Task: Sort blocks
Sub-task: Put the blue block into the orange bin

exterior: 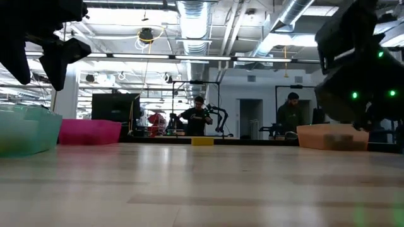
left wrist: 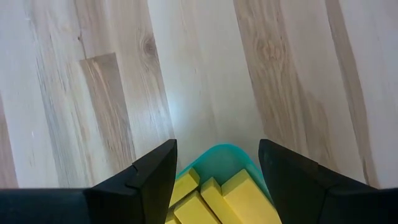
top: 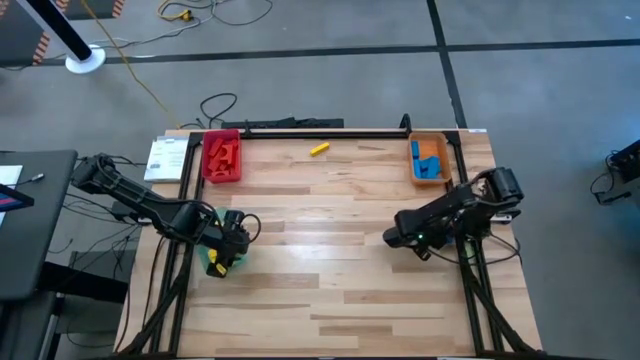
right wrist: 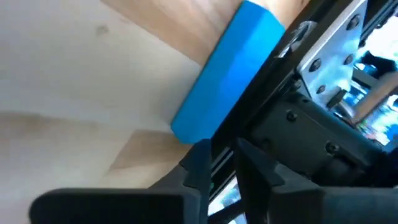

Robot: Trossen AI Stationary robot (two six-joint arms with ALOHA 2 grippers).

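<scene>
Three trays sit on the wooden table (top: 340, 260). A red tray (top: 221, 157) at the far left corner holds a heap of red blocks (top: 224, 152); how many cannot be counted. An orange tray (top: 429, 160) at the far right corner holds blue blocks (top: 430, 157), at least two, the exact count unclear. A green tray (left wrist: 219, 163) lies at the left edge under the left arm, and the left wrist view shows at least four yellow blocks (left wrist: 214, 199) in it, perhaps more out of frame.

One yellow block (top: 319, 149) lies alone on the table at the far edge, between the red and orange trays, well apart from both arms. One blue block (right wrist: 227, 71) shows in the right wrist view, lying on the wood close beside the table's right frame rail.

The left gripper (left wrist: 217, 171) hovers over the green tray with its fingers spread apart and nothing between them; the yellow blocks lie below the gap. The right gripper (right wrist: 221, 162) is at the right side of the table, nearer than the orange tray, pointing toward the right rail. Its fingers stand almost together, with only a thin gap, and hold nothing; the blue block lies just beyond the tips.

In the low view, two people stand in the room behind the table.
</scene>
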